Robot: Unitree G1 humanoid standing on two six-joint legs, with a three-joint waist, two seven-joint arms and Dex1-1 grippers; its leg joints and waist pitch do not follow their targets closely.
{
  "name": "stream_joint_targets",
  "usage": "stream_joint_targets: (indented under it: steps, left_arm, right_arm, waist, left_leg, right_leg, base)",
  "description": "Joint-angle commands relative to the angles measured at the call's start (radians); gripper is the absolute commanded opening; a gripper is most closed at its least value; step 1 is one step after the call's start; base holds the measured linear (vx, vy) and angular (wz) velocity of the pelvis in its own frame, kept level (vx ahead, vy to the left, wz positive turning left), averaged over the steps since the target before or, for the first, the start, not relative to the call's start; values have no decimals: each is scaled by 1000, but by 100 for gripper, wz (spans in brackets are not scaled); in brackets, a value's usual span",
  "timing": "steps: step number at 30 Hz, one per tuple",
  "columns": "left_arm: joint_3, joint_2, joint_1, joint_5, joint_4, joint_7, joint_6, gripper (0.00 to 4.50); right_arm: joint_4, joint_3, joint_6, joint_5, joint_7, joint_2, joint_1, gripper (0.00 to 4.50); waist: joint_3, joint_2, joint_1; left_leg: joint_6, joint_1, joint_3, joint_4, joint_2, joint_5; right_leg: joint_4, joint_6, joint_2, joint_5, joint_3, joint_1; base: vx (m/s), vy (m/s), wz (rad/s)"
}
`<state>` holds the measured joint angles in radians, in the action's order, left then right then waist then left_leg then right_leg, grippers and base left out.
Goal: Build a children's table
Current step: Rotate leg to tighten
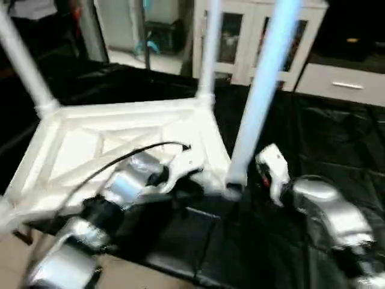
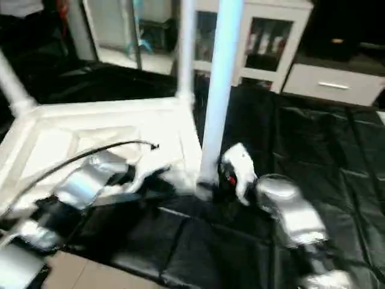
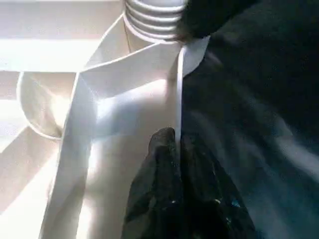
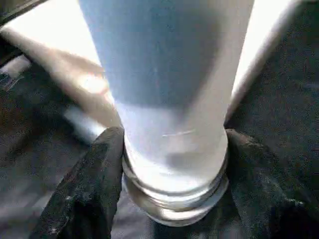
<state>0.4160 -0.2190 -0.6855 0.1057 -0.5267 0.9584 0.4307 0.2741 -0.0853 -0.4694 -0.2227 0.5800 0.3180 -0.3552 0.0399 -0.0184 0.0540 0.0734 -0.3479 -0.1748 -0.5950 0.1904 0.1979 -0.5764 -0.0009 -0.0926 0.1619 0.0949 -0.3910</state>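
Observation:
The white tabletop (image 1: 78, 141) lies upside down on the black-covered worktable (image 1: 313, 126), its ribbed X-braced underside facing up. White legs stand upright in the far-left corner (image 1: 24, 60) and the far-right corner (image 1: 209, 54). A third leg (image 1: 264, 90) stands at the near-right corner socket (image 1: 231, 189). My right gripper (image 4: 172, 169) is shut on this leg just above its threaded end, one black finger (image 4: 94, 179) on each side. My left gripper (image 3: 177, 144) is shut on the tabletop's thin rim (image 3: 179, 94) beside that same corner.
A white cabinet with glass doors (image 1: 240, 36) and a drawer unit (image 1: 343, 84) stand behind the worktable. The worktable's front edge runs just below my forearms, with tan floor (image 1: 12, 265) at the lower left. A black cable (image 1: 138, 150) arcs over my left forearm.

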Motion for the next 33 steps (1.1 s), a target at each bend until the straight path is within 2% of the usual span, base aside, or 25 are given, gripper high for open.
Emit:
stream_joint_targets:
  steps: [1, 3, 4, 5, 6, 7, 9, 10, 11, 13, 14, 15, 16, 17, 19, 21, 23, 24, 25, 27, 29, 30, 31, 32, 33]
  left_arm:
    - [-15, 45, -3, -14, -66, -99, 28, 0]
    - [-45, 85, -32, -10, -124, -195, 13, 0]
    - [-45, 85, -32, -10, -124, -195, 13, 0]
    - [-63, 107, -49, -12, -157, -246, -4, 0]
    - [-75, 123, -60, -14, -180, -274, -16, 0]
    - [-84, 143, -74, -10, -207, -311, -37, 0]
    - [-83, 193, -103, 18, -270, -384, -95, 0]
    - [-83, 195, -105, 19, -273, -388, -97, 0]
    - [-82, 208, -112, 28, -294, -407, -111, 0]
    - [-76, 211, -115, 36, -303, -410, -116, 0]
    - [-79, 211, -116, 32, -308, -412, -117, 0]
    - [-71, 200, -114, 33, -304, -400, -118, 0]
    - [-71, 200, -114, 33, -304, -400, -118, 0]
    - [-68, 187, -110, 32, -307, -386, -122, 0]
    - [-62, 173, -111, 39, -320, -369, -134, 0]
    - [-61, 157, -102, 40, -318, -341, -142, 0]
    - [-62, 148, -96, 39, -312, -323, -143, 0]
    - [-61, 135, -84, 36, -295, -296, -143, 0]
    - [-53, 120, -71, 35, -274, -262, -137, 0]
    - [-45, 105, -60, 33, -252, -231, -138, 0]
    - [-31, 71, -37, 20, -198, -164, -117, 0]
    - [-21, 55, -26, 18, -176, -134, -117, 0]
    - [-20, 53, -25, 18, -174, -131, -118, 0]
    - [-4, 29, -7, 13, -139, -83, -101, 0]
    - [17, -1, 15, 8, -98, -21, -108, 0]
  right_arm:
    - [69, 57, -48, 44, -181, -28, 3, 265]
    - [104, 94, -31, 61, -334, -101, -1, 265]
    - [104, 94, -31, 61, -334, -101, -1, 265]
    - [128, 117, -11, 66, -421, -147, -8, 265]
    - [147, 127, 4, 71, -475, -179, -14, 264]
    - [172, 140, 34, 85, -563, -223, -26, 264]
    - [262, 110, 104, 122, -690, -325, -87, 264]
    - [266, 109, 107, 123, -693, -329, -90, 264]
    - [294, 98, 125, 129, -708, -355, -113, 264]
    - [307, 93, 136, 131, -712, -369, -127, 264]
    - [303, 102, 158, 127, -709, -376, -133, 264]
    - [290, 121, 208, 115, -698, -379, -144, 264]
    - [290, 121, 208, 115, -698, -379, -144, 264]
    - [269, 128, 246, 112, -671, -361, -147, 264]
    - [258, 138, 278, 123, -679, -345, -146, 320]
    - [242, 146, 296, 129, -670, -319, -142, 337]
    - [231, 146, 301, 128, -656, -301, -137, 353]
    - [200, 145, 290, 123, -626, -272, -125, 361]
    - [167, 149, 282, 116, -592, -245, -112, 369]
    - [148, 150, 271, 111, -551, -218, -104, 388]
    - [116, 153, 236, 84, -461, -165, -93, 406]
    - [103, 149, 213, 74, -423, -144, -90, 412]
    - [102, 148, 210, 74, -419, -141, -90, 418]
    - [88, 142, 198, 67, -370, -109, -85, 429]
    - [67, 130, 180, 51, -295, -70, -79, 447]
  waist:
    - [-46, 14, -4]
    - [-47, 21, -5]
    - [-47, 18, -6]
    - [-46, 18, -9]
    - [-45, 15, -13]
    - [-45, 5, -16]
    - [-46, 10, -24]
    - [-45, 10, -28]
    - [-43, 4, -28]
    - [-40, 6, -30]
    - [-41, 12, -31]
    - [-43, 10, -29]
    - [-45, 9, -29]
    - [-46, 8, -26]
    - [-48, 13, -22]
    - [-49, 9, -16]
    - [-51, 10, -15]
    - [-51, 10, -12]
    - [-52, 18, -7]
    - [-56, 18, 0]
    - [-61, 22, 6]
    - [-67, 18, 12]
    - [-65, 19, 16]
    - [-65, 15, 18]
    - [-66, 17, 24]
  left_leg:
    - [-1, 5, 22, 80, 27, 341]
    - [-4, 12, 20, 79, 26, 350]
    - [-4, 15, 21, 77, 23, 362]
    - [-7, 11, 23, 80, 24, 370]
    - [-8, 10, 23, 81, 23, 381]
    - [-4, 14, 24, 79, 20, 391]
    - [3, 12, 28, 81, 19, 416]
    - [3, 12, 31, 84, 21, 432]
    - [1, 19, 32, 86, 23, 455]
    - [-2, 18, 34, 92, 26, 478]
    - [-2, 15, 35, 95, 28, 486]
    - [-4, 15, 34, 96, 28, 483]
    - [-5, 14, 35, 97, 29, 476]
    - [-8, 7, 34, 101, 31, 443]
    - [-11, 9, 27, 100, 31, 412]
    - [-17, 4, 22, 100, 32, 358]
    - [-18, 2, 19, 99, 32, 336]
    - [-23, 1, 18, 99, 34, 315]
    - [-33, 1, 15, 98, 35, 297]
    - [-48, 1, 10, 91, 35, 253]
    - [-65, -11, 9, 83, 32, 192]
    - [-82, -12, 8, 77, 32, 129]
    - [-102, -13, 4, 71, 30, 84]
    - [-106, -12, 4, 70, 31, 75]
    - [-118, -15, 5, 69, 32, 68]
  right_leg:
    - [99, -105, -60, 562, -29, 35]
    - [108, -93, -61, 575, -29, 26]
    - [109, -91, -62, 587, -27, 22]
    - [110, -87, -61, 590, -25, 26]
    - [114, -79, -60, 593, -24, 23]
    - [119, -75, -62, 600, -20, 18]
    - [122, -66, -60, 604, -13, 19]
    - [123, -60, -60, 607, -10, 22]
    - [129, -56, -59, 602, -8, 18]
    - [128, -55, -59, 578, -8, 22]
    - [125, -55, -60, 566, -9, 26]
    - [123, -58, -63, 560, -11, 27]
    - [122, -61, -66, 550, -13, 29]
    - [116, -78, -67, 504, -18, 33]
    - [111, -101, -68, 459, -28, 30]
    - [99, -138, -67, 389, -36, 33]
    - [93, -150, -67, 358, -39, 35]
    - [89, -159, -66, 330, -40, 39]
    - [85, -166, -66, 313, -42, 41]
    - [78, -192, -69, 260, -48, 39]
    - [61, -213, -66, 186, -50, 48]
    - [48, -232, -65, 105, -52, 50]
    - [41, -252, -62, 37, -53, 46]
    - [36, -264, -62, 19, -54, 44]
    - [32, -277, -63, 0, -51, 52]
  base:
    - [0, 0, 0]
    - [0, 0, 0]
    - [0, 0, 0]
    - [0, 0, 0]
    - [0, 0, 0]
    - [0, 0, 0]
    - [0, 0, 0]
    - [0, 0, 0]
    - [0, 0, 0]
    - [0, 0, 0]
    - [0, 0, 0]
    - [0, 0, 0]
    - [0, 0, 0]
    - [0, 0, 0]
    - [0, 0, 0]
    - [0, 0, 0]
    - [0, 0, 0]
    - [0, 0, 0]
    - [0, 0, 0]
    - [53, -33, 4]
    - [53, -42, 0]
    - [0, 0, 0]
    - [0, 0, 0]
    - [0, 0, 0]
    - [0, 0, 0]
